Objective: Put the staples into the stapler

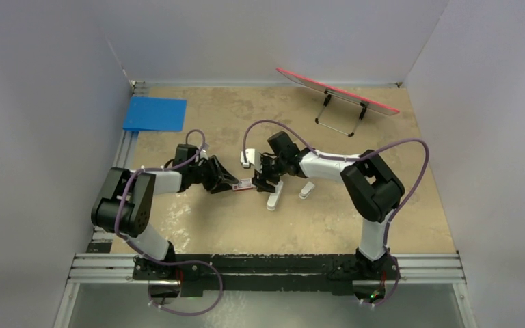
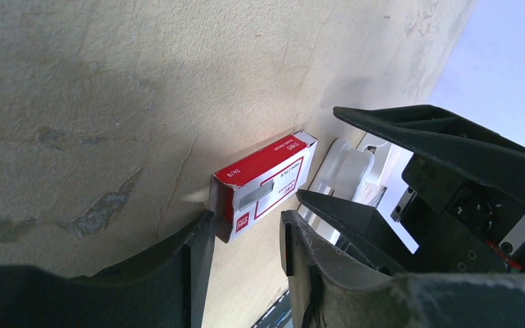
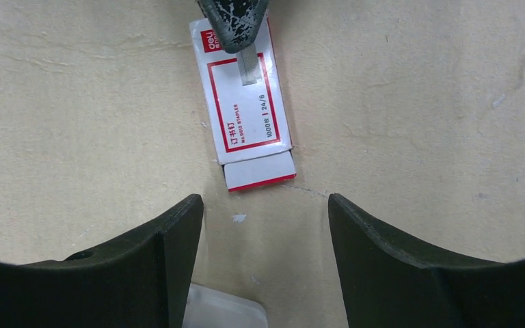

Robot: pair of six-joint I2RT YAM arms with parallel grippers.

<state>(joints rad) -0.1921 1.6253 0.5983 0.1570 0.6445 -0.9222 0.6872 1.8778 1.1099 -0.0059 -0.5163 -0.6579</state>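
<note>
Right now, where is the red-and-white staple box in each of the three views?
Top external: the staple box lies mid-table, just right of the left pincer.
Left wrist: staple box at centre, just beyond the fingertips.
Right wrist: staple box at upper centre, lying flat.
Shared landmark: the left pincer, at the box's end in every view.

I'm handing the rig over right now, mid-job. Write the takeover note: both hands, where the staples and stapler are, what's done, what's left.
Left hand: open, holding nothing, one fingertip over the staple box at the end nearest it.
Right hand: open and empty, just short of the box's other end.
Staple box: flat on the table between the hands, inner tray slid slightly out toward the right hand. No staples visible.
Stapler: on the table beside the right hand, untouched.
Done: box barely opened.
Left: get a strip out and load it into the stapler.
</note>
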